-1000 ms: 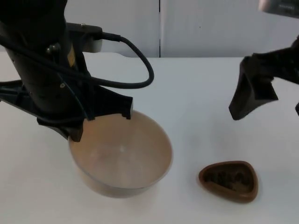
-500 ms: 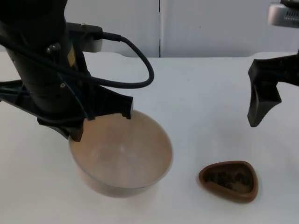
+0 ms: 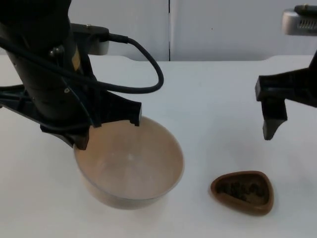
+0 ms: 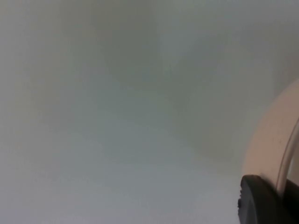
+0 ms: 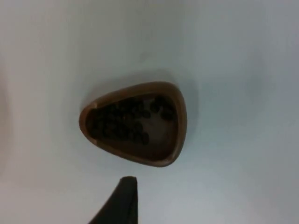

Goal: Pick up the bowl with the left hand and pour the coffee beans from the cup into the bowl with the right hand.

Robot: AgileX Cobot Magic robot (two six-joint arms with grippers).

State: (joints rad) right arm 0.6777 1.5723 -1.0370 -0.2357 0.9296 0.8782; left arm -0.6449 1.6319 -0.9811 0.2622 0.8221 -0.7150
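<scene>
— At the table's left side, what has the left gripper (image 3: 106,126) got?
— It is closed on the left rim of the bowl (image 3: 130,166); in the left wrist view a black fingertip (image 4: 261,200) sits against the pale rim (image 4: 273,140). The bowl is round, beige, mouth up, with nothing to be seen inside. Whether it rests on the white table (image 3: 208,99) or hangs just above it, I cannot tell.
— And the right gripper (image 3: 271,121)?
— It hovers above the table, beyond the cup (image 3: 242,191), holding nothing. One dark finger points down; the gripper stands wide open.
— The cup?
— Brown, a rounded triangle, upright on the table to the right of the bowl, apart from it. In the top view its narrower end points toward the bowl. Dark coffee beans (image 5: 128,122) cover its bottom.
</scene>
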